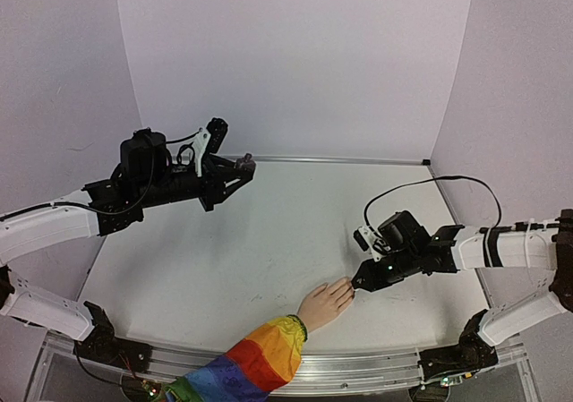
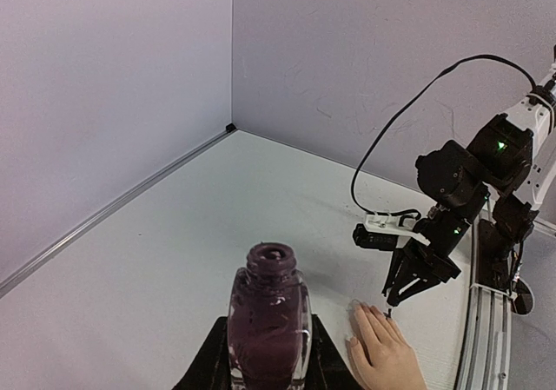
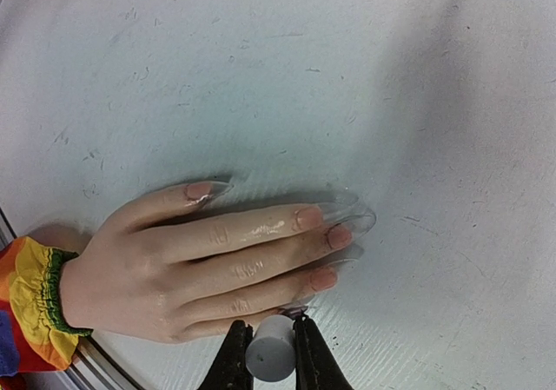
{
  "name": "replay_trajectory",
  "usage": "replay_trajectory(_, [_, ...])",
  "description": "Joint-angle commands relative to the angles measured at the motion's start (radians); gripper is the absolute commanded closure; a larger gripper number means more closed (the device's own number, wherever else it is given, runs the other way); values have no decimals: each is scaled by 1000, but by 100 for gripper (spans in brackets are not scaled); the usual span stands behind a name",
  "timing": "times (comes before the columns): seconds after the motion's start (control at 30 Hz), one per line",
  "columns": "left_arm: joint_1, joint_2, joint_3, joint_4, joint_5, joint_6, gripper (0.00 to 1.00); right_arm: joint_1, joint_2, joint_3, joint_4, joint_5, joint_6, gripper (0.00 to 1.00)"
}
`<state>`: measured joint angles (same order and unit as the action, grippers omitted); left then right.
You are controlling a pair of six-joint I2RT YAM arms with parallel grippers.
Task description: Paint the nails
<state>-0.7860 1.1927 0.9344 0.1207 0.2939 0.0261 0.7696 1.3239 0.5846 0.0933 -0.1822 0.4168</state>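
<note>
A pale mannequin hand with a rainbow sleeve lies flat near the table's front edge. Its nails are skin-toned with long clear tips. The little finger's nail shows a dark purple spot. My right gripper is shut on a grey brush cap, held right over that little fingernail. In the top view it touches the fingertips of the hand. My left gripper is shut on an open bottle of dark purple polish, held above the table's far left.
White walls close in the table at the back and both sides. A metal rail runs along the front edge under the sleeve. The right arm's black cable loops over the table's right side.
</note>
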Motion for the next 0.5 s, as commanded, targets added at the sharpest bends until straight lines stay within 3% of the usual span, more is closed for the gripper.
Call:
replay_trajectory(0.0, [4,-22,25,37,13,5,100,7,5,35,-9,13,6,100])
replay_trajectory(0.47, [4,-22,25,37,14,5,100,7,9,36,-10,27,17,100])
